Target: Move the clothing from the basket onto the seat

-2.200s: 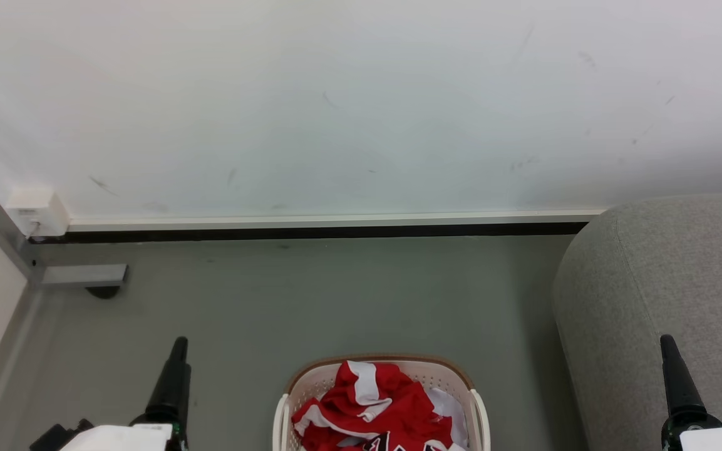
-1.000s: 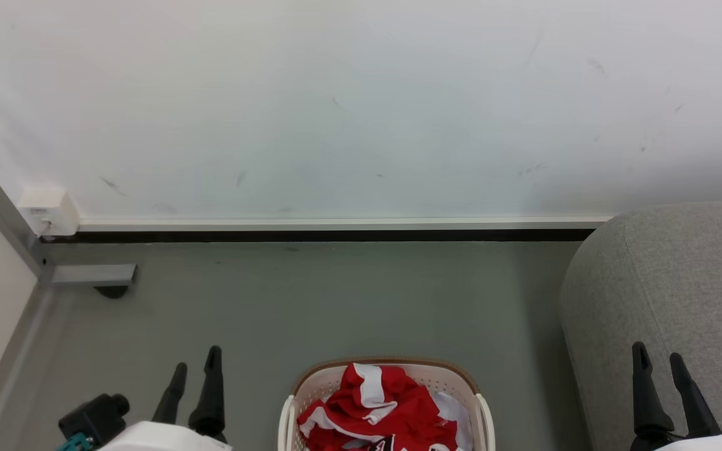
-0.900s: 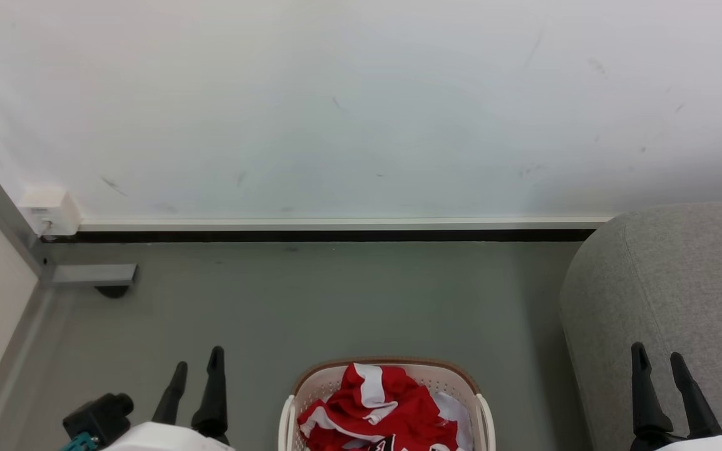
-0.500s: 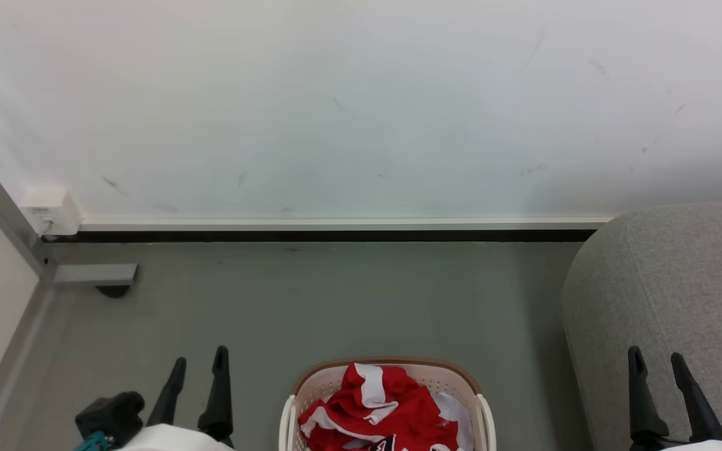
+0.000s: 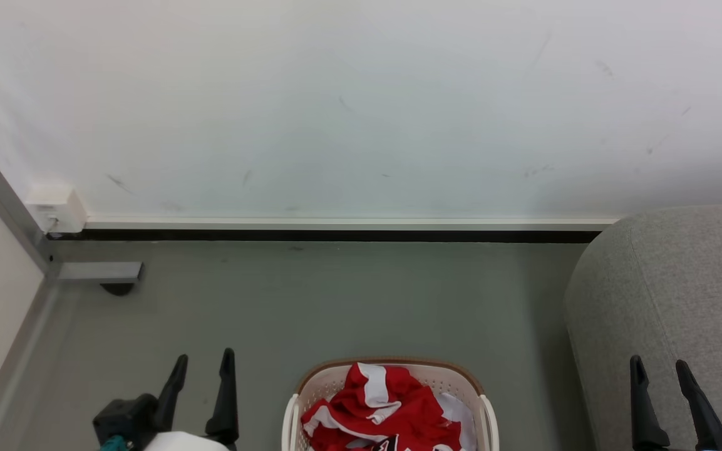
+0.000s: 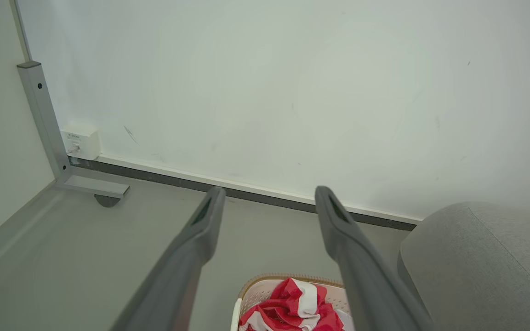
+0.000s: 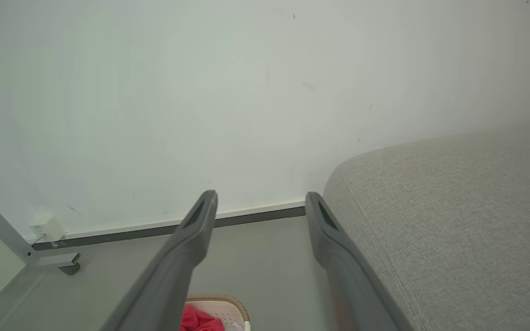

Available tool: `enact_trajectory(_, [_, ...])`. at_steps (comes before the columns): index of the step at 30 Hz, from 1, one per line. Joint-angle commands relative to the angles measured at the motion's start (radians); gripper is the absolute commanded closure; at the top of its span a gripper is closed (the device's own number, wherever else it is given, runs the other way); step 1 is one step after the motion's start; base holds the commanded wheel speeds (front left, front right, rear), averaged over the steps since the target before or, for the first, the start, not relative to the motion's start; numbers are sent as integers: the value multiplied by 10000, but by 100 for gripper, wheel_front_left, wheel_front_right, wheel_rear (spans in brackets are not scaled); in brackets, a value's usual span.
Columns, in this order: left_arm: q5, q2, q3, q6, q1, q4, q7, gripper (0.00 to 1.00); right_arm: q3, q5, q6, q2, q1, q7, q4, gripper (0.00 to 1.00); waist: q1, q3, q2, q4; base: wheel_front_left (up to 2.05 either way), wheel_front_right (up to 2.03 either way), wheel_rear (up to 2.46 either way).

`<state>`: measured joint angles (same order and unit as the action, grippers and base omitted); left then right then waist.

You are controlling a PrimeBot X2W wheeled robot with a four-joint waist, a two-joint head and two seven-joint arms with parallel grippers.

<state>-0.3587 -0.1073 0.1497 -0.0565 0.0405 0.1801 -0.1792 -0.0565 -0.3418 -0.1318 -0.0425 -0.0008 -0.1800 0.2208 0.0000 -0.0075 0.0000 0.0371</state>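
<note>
The red clothing (image 5: 379, 407) with white stripes lies bunched in the cream basket (image 5: 335, 379) at the bottom centre of the head view; the same clothing (image 6: 294, 308) and basket (image 6: 255, 287) appear in the left wrist view. The grey seat (image 5: 674, 300) fills the right side. My left gripper (image 5: 204, 362) is open above the floor, left of the basket, holding nothing. My right gripper (image 5: 658, 366) is open in front of the seat's rounded arm, holding nothing. In each wrist view the fingers of the left gripper (image 6: 267, 195) and the right gripper (image 7: 259, 198) stand wide apart.
A white wall (image 5: 361, 106) with a skirting strip runs across the back. At the far left a grey metal frame leg (image 5: 94, 272) with a foot rests on the floor, beside a small white box (image 5: 54, 207) on the wall. Grey floor (image 5: 335, 300) lies between basket and wall.
The head view has shifted slightly. Both grippers have turned so that two fingers show on each. The left gripper has edged rightward toward the basket. The clothing lies as before.
</note>
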Motion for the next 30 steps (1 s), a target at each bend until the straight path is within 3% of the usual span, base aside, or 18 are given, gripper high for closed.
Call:
enact_trajectory(1, [332, -110, 32, -36, -30, -114, -116, 0, -8, 244, 13, -107, 15, -99, -36, 0, 0, 5, 0, 9, 0, 0, 0])
enact_trajectory(30, [2280, 97, 139, 241, -280, 297, -715, 0, 109, 2145, 19, -110, 231, -710, -20, 0, 0, -30, 0, 91, 0, 0, 0])
